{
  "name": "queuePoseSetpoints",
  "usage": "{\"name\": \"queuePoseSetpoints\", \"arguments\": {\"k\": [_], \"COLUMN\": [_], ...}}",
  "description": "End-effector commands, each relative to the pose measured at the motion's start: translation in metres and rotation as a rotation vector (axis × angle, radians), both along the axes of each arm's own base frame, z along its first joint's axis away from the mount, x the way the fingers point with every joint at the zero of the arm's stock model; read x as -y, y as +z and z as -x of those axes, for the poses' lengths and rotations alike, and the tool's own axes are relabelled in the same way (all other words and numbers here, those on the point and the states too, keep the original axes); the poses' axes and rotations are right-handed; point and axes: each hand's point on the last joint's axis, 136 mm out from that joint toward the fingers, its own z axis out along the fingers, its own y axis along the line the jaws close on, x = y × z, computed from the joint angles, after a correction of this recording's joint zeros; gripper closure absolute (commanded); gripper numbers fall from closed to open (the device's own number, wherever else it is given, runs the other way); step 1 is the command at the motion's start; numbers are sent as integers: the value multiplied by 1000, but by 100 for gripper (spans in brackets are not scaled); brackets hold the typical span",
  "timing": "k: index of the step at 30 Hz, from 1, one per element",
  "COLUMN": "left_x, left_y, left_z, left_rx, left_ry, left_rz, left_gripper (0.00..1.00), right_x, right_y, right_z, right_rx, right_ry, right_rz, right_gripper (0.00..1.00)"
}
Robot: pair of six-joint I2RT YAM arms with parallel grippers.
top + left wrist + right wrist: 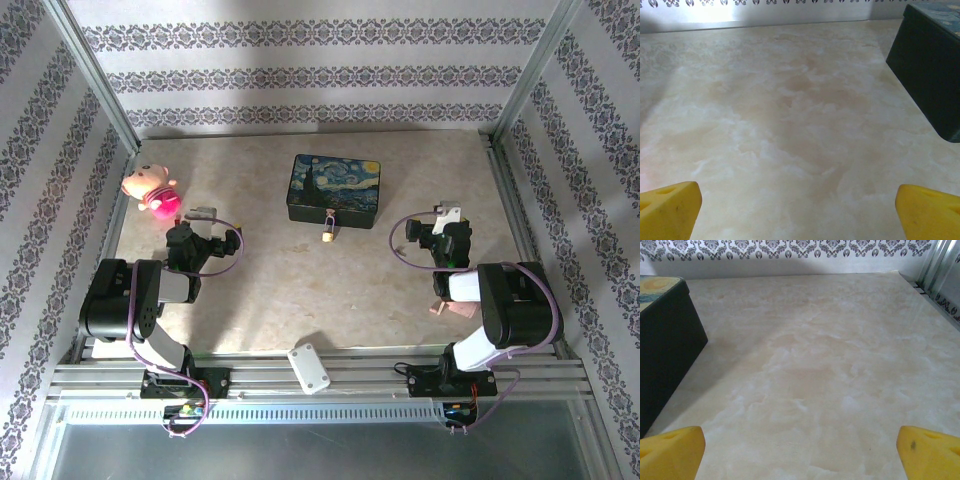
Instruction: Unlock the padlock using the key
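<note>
A dark blue painted tin [335,186] is sitting toward the back of a pale marbled table [300,290]. A pink toy [150,190] is lying near the far left corner. A small white box [308,368] is resting tilted on the near metal rail [120,376].

You have the padlock [328,236] near the middle of the table, touching the near side of the dark blue tin [335,185]. It is tiny, with a brass-gold body toward you and a thin silvery shackle pointing at the tin. It is too small to tell whether it is locked.
</note>
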Motion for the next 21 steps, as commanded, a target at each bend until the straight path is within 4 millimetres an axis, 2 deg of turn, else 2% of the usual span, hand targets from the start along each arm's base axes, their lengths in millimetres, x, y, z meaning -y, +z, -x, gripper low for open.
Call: {"name": "queuePoseSetpoints", "arguments": {"k": [1,5,12,21], "left_x": [-2,-21,-23,-29], "left_y": [5,4,7,44], "left_z": [0,-5,-6,-3], "left_rx": [26,2,3,-22], "left_ry": [-1,112,124,161], "left_rz": [-13,-11,-12,-14], "left_gripper": [1,1,1,1], "right_x": [-5,-5,1,10], "right_y": [14,14,16,40], "right_z": [-5,-5,-5,0], "right_rx": [40,41,41,16], "right_ry": [23,24,-8,-90], "right_rz": [9,8,7,40], "right_gripper": [2,2,2,2]}}
